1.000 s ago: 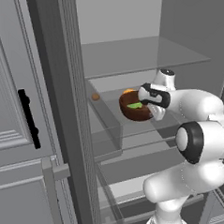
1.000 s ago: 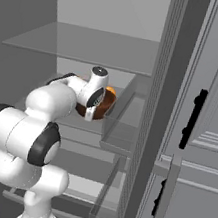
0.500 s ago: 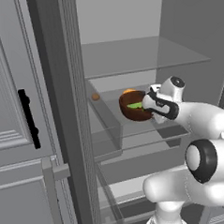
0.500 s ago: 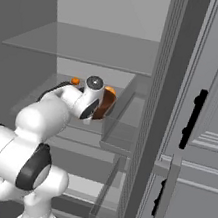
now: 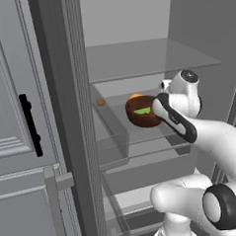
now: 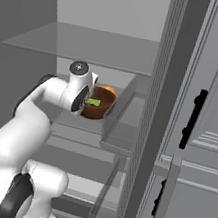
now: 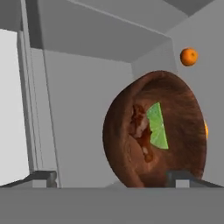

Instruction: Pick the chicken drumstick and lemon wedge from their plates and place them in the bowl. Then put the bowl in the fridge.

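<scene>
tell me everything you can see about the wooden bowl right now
The bowl is round, deep, dark reddish-brown wood with a grainy look. It sits upright on a glass shelf level inside the fridge. Inside lie the lime-coloured lemon wedge and the reddish-brown chicken drumstick, side by side. The open gripper is just in front of it, not gripping it.

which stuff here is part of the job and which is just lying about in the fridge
Part of the job:
- bowl, on a glass shelf
- lemon wedge, in the bowl
- chicken drumstick, in the bowl
- fridge, door open
- tool, open, just short of the bowl

Just lying about:
- two small orange fruits: one behind the bowl, one further off
</scene>
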